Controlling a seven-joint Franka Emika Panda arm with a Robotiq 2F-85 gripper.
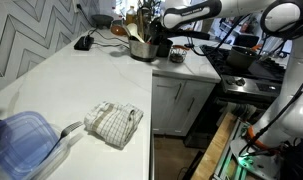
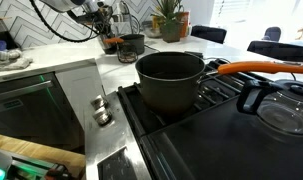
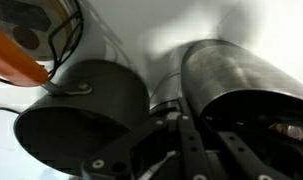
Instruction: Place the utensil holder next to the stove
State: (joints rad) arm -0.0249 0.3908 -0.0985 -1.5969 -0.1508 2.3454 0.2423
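In an exterior view, the utensil holder (image 1: 142, 48) stands at the far end of the white counter (image 1: 91, 80), across from the chevron-tiled wall, with wooden handles bristling up out of it. The stove (image 1: 241, 62) lies to its right, past the counter's end, so holder and stove are near each other but not touching. The arm reaches in from the stove side and the gripper (image 1: 161, 46) hangs just at the holder's stove-facing wall; its fingers are too small and dark here to make out. A checked cloth (image 1: 113, 122) and a blue plastic container (image 1: 21, 140) lie well apart from it at the near end. In the exterior view from over the stove (image 2: 211, 140), a dark saucepan (image 2: 171, 80) with an orange handle fills the foreground on the grates. The arm (image 2: 81, 12) bends down over the distant counter, where the vessels stand close together. In the wrist view, the utensil holder (image 3: 241, 85) shows as a shiny metal wall on the right and a small dark pot (image 3: 86, 100) sits on the left. The gripper (image 3: 177, 118) comes up between them with its fingers drawn together, right against the holder's near edge. That rim is pinched between them.
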